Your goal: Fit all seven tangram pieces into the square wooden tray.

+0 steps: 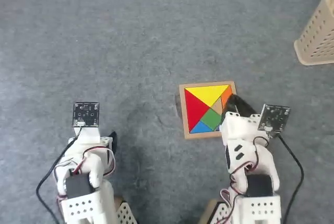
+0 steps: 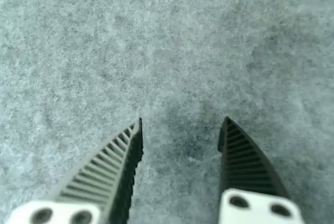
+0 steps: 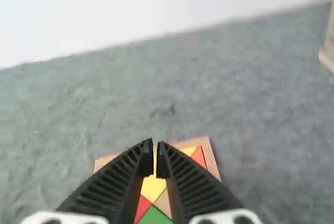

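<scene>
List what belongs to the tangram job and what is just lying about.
Job:
wooden tray
tangram pieces, inside the tray
right gripper, shut, over the tray

Lying about:
beige perforated basket, at the table's far right

Likely a robotics lab bench: a grey felt-covered counter (image 1: 130, 41), a bare pale wall (image 3: 130, 10) beyond the right pincer (image 3: 155, 150), and a beige slotted basket (image 1: 318, 31) farther off to its right.
</scene>
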Motion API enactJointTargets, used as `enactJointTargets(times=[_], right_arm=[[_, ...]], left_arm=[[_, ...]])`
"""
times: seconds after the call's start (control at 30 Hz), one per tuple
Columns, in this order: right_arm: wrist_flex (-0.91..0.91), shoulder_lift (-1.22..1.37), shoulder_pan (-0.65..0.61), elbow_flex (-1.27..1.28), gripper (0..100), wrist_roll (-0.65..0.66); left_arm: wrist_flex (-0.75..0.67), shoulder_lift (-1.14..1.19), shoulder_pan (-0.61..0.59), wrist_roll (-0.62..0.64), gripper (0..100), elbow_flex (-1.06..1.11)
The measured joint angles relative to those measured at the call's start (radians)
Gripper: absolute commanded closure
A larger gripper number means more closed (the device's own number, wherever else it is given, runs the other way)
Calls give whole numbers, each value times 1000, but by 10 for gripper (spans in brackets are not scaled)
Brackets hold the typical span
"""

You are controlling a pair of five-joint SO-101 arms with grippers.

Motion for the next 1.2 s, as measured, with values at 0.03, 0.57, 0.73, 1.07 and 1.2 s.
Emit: enactJointTargets(times=[0.03,0.57,0.73,1.07,1.2], right_arm=[[0,0,-2,0,988,0],[359,9,334,0,991,0],[488,14,334,0,991,0],[617,14,341,0,991,0],[617,14,341,0,991,0]], left_arm=[[0,0,0,0,775,0],[0,0,0,0,775,0],[0,0,0,0,775,0],[0,0,0,0,775,0],[0,0,0,0,775,0]])
